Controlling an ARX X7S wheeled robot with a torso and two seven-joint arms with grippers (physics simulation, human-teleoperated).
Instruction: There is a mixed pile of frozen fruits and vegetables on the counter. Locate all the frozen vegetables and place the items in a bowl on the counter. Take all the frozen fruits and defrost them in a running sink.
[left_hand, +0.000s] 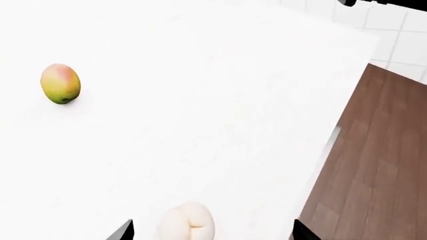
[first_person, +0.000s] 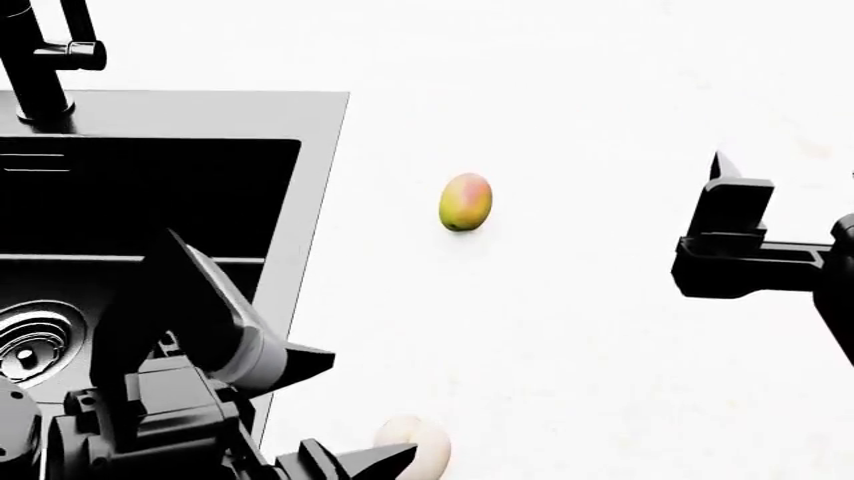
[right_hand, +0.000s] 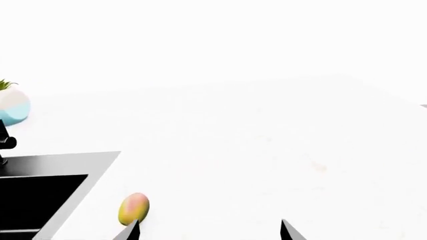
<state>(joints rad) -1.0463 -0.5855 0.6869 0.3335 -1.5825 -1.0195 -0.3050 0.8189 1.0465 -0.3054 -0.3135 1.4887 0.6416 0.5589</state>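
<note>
A green-yellow mango (first_person: 465, 201) with a red blush lies alone on the white counter (first_person: 601, 350), right of the sink (first_person: 160, 190). A pale whitish round fruit (left_hand: 187, 225) rests on the counter near its front edge, between the spread fingers of my left gripper (left_hand: 212, 232), which is open and not touching it. My right gripper (right_hand: 209, 231) hovers open and empty over the counter, with the mango (right_hand: 133, 208) well off to its left. The frozen vegetables and the bowl are out of view.
The dark sink basin has a chrome drain (first_person: 34, 345) and a black tap (first_person: 40, 50) behind it. A small light blue planter (right_hand: 13, 105) stands at the back. Brown wood floor (left_hand: 380, 165) lies beyond the counter's edge.
</note>
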